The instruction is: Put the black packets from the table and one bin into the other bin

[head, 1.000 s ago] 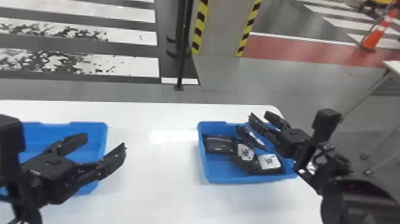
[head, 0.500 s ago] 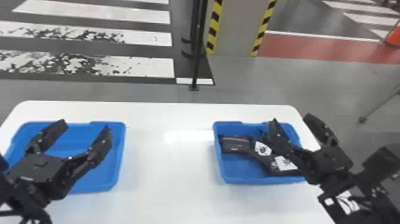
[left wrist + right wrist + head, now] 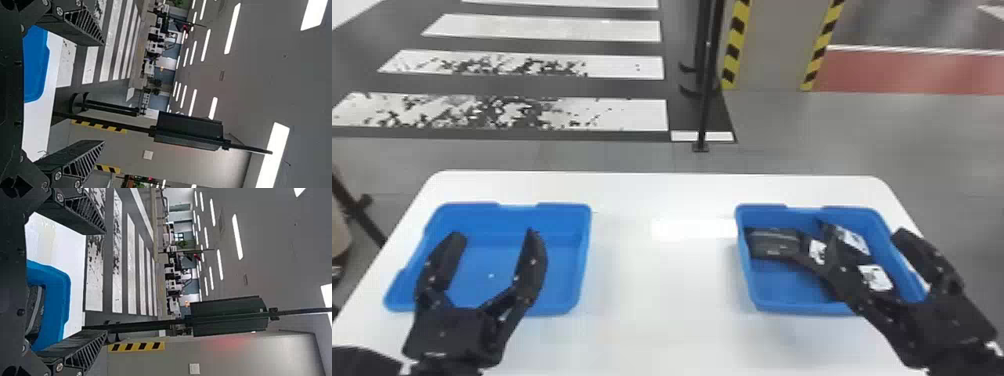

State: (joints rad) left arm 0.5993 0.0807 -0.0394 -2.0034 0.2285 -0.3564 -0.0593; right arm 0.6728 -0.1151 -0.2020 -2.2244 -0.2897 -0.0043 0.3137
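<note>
Though beyond both bins (image 3: 767,300), a post (image 3: 705,112).

Bright ceiling strips (image 3: 232,31); table (image 3: 652,320) glare (rather stark).

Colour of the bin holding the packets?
Blue; the bin shows best in the head view.

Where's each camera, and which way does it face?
Head view: on the head, facing forward and down at left bin and right bin; left gripper and right gripper show.
Left wrist view: on that wrist, facing the room; gripper fingers show.
Right wrist view: on that wrist, facing the room; gripper fingers show.
All share the white table and floor stripes.
</note>
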